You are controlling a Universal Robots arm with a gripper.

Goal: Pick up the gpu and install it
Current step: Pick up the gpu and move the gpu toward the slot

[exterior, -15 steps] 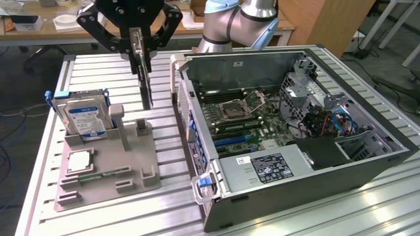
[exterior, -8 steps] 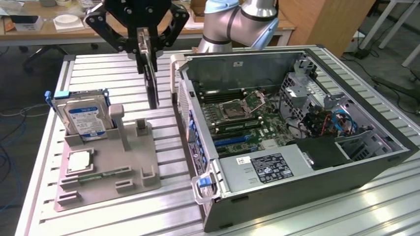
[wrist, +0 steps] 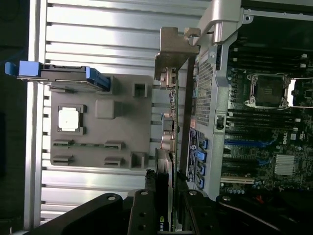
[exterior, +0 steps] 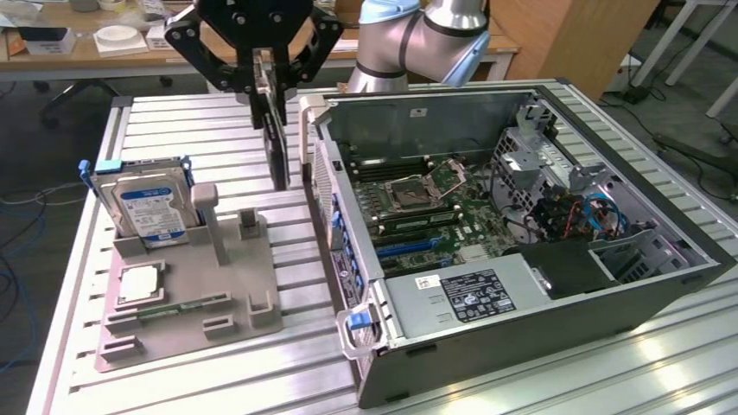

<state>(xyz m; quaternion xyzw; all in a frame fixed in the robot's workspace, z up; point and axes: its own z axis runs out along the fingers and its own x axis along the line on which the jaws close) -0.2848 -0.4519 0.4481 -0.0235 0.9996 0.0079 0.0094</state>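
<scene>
The gpu [exterior: 276, 143], a slim dark card, hangs on edge in the air between the grey fixture [exterior: 231, 294] and the open computer case [exterior: 675, 268]. My gripper [exterior: 272, 86] is shut on its upper end. In the wrist view the gpu [wrist: 169, 142] shows edge-on, running away from my gripper [wrist: 165, 208] to its silver bracket [wrist: 172, 54]. It is just outside the case's side wall [wrist: 203, 93]. The motherboard [exterior: 433, 207] with a blue slot [exterior: 403, 248] lies inside the case.
In the grey fixture a hard drive [exterior: 144, 203] with blue rails stands upright. A square processor chip [exterior: 138, 284] and a narrow memory stick [exterior: 179, 307] lie in it too. Everything rests on a slatted aluminium table [exterior: 196, 121]. Behind is a wooden desk with clutter.
</scene>
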